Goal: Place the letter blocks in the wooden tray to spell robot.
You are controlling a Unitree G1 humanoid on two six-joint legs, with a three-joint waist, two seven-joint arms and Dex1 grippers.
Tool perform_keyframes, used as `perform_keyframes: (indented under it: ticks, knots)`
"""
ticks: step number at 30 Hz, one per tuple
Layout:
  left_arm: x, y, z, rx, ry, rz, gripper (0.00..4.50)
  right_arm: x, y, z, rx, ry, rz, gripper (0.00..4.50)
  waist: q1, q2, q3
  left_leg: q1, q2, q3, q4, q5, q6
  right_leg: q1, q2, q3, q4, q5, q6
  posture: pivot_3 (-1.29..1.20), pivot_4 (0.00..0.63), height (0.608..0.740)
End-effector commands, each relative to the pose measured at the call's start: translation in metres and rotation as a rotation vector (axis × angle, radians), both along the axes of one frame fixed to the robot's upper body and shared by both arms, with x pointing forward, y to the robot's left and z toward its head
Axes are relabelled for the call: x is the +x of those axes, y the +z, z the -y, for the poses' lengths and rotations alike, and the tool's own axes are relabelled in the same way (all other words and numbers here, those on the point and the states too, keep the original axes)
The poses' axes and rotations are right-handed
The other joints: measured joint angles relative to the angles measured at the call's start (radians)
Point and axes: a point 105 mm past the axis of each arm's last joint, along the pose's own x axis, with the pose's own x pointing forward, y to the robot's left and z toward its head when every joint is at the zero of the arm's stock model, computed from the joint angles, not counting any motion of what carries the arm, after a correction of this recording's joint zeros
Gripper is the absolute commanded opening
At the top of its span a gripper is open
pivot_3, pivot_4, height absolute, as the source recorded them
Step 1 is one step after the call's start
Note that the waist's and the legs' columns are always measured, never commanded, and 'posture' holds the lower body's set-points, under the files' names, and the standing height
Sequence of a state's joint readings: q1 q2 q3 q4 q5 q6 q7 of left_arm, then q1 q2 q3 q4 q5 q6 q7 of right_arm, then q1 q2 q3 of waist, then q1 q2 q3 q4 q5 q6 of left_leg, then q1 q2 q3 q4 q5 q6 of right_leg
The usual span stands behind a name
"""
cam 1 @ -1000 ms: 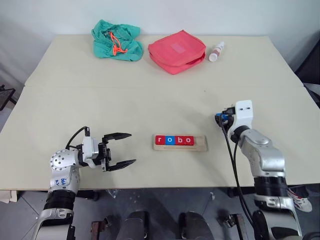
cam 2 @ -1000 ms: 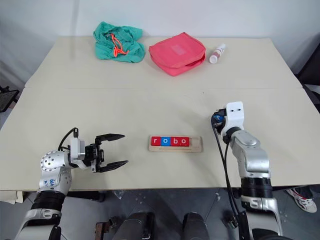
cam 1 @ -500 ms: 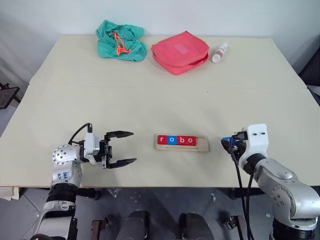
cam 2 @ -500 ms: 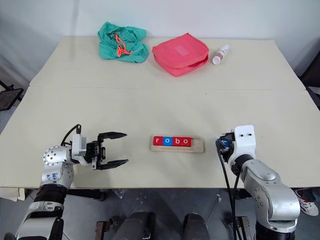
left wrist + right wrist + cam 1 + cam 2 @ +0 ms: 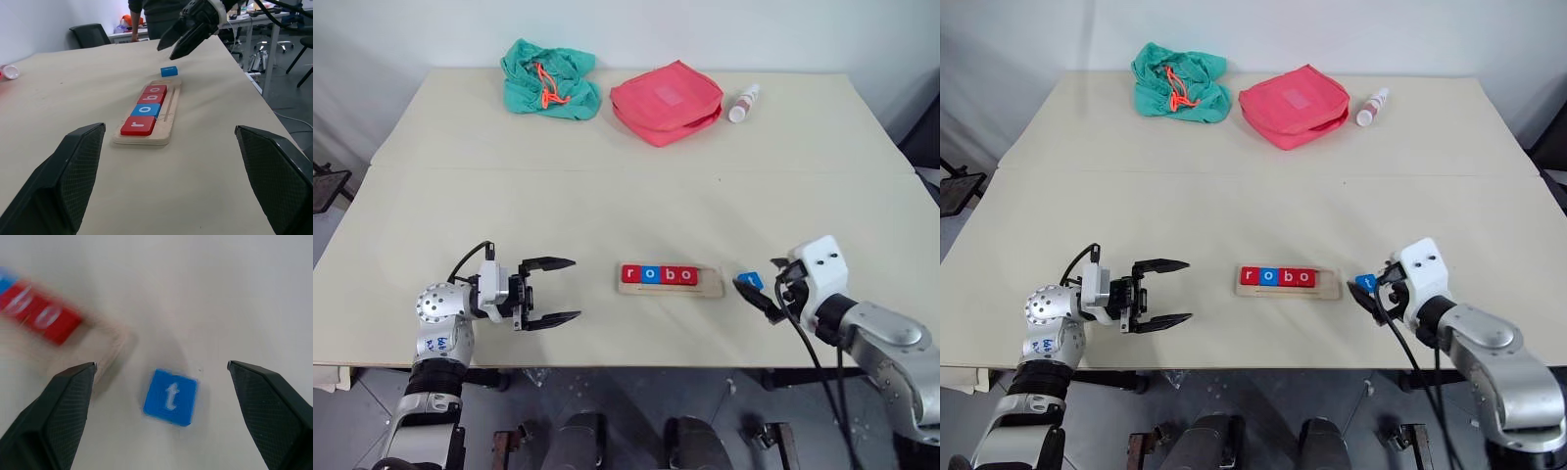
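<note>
Four letter blocks, red, blue, red, red, sit in the wooden tray reading "robo"; one blue t block lies flat on the table just beside the tray's right end. Both the right gripper, above it, and the left gripper gape empty. The right wrist view reads the t; the left wrist view shows a person standing past the table.

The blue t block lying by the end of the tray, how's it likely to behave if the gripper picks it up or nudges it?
The blue t block looks rigid and flat, so it should slide on the table rather than roll or tip. Small and thin, it's probably light, and its low edges may slip from the fingers.
</note>
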State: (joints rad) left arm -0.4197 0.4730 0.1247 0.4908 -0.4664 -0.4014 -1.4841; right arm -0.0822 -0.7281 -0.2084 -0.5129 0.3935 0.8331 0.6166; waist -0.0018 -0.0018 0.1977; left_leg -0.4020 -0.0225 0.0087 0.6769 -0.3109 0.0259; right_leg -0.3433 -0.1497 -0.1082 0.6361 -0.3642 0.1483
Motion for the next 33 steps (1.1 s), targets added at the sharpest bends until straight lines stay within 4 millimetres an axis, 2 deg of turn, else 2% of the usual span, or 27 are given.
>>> perform_keyframes:
  ticks: [1,9,15,22,25,31,33]
  knots:
    - [-0.001,0.001,0.001,-0.014,0.007,0.017,4.5,0.003,0.004,0.004,-0.106,0.202,-0.008,4.47,0.0,0.0,0.0,0.0,0.0,0.0,0.0,0.0,0.0,0.0,0.0,0.0,0.0,0.0,0.0,0.0,0.15,0.74]
    - [-0.007,-0.001,-0.003,-0.024,0.05,0.021,4.5,0.027,0.005,0.022,-0.331,0.469,-0.057,4.47,-0.002,0.0,0.0,0.0,0.001,0.001,0.001,0.0,0.0,0.001,0.0,-0.002,-0.003,0.0,0.0,0.0,0.15,0.74]
    - [-0.013,-0.003,-0.008,-0.024,0.084,0.015,4.5,0.041,0.002,0.032,-0.46,0.598,-0.103,4.47,0.001,0.0,0.0,-0.001,0.001,0.0,0.001,0.0,0.0,0.002,0.0,-0.003,-0.006,0.0,0.0,0.0,0.15,0.74]
    - [-0.018,-0.004,-0.011,-0.028,0.115,0.019,4.5,0.053,-0.003,0.035,-0.498,0.686,-0.152,4.47,-0.003,0.0,0.0,-0.001,0.002,0.0,0.001,0.0,0.0,0.003,0.0,-0.005,-0.007,0.0,0.0,0.0,0.15,0.74]
    - [-0.02,-0.004,-0.011,-0.03,0.127,0.02,4.5,0.053,-0.003,0.03,-0.466,0.711,-0.155,3.62,-0.001,0.0,0.0,-0.001,0.002,0.0,0.001,0.0,0.0,0.003,0.0,-0.005,-0.007,0.0,0.0,0.0,0.15,0.74]
    - [-0.021,-0.004,-0.011,-0.031,0.137,0.017,4.5,0.054,-0.001,0.024,-0.442,0.715,-0.129,1.52,-0.002,0.0,0.0,-0.001,0.002,0.0,0.003,0.0,0.0,0.004,0.0,-0.005,-0.007,0.0,0.0,0.0,0.15,0.74]
    - [-0.02,-0.004,-0.011,-0.032,0.138,0.018,4.5,0.053,0.002,0.023,-0.439,0.707,-0.113,1.45,-0.002,0.0,0.0,-0.001,0.002,0.0,0.003,0.0,0.0,0.003,0.0,-0.005,-0.007,0.0,0.0,0.0,0.15,0.74]
